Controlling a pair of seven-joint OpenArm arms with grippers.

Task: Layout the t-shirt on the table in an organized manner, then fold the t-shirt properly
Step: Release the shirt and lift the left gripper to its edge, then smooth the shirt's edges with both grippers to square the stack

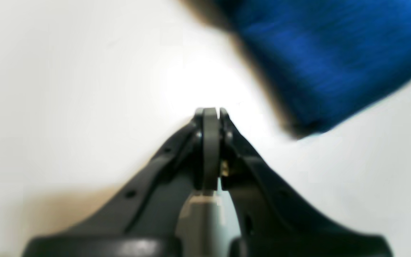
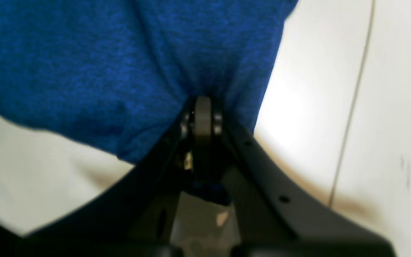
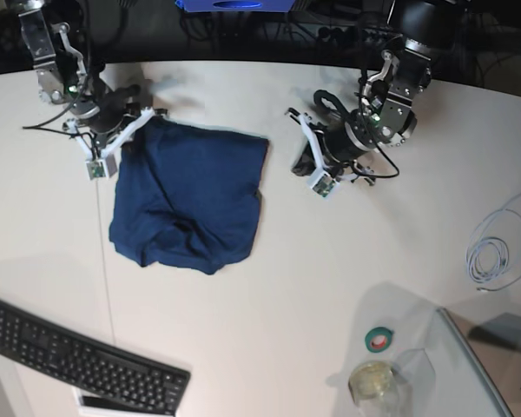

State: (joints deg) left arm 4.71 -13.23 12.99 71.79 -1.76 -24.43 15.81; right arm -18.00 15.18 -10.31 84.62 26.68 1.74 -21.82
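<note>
On the table (image 3: 330,261), the t-shirt (image 3: 191,195) lies rumpled, partly folded, navy

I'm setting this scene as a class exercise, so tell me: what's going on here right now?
A two-armed robot is working on a dark navy-blue fabric t-shirt lying rumpled and partly folded on the large white table. The right gripper is shut on the shirt's cloth at its far corner. The left gripper is shut and empty, over bare table beside the shirt's other far corner. A black keyboard, a coiled white cable and a green tape roll lie off to the sides.
</note>
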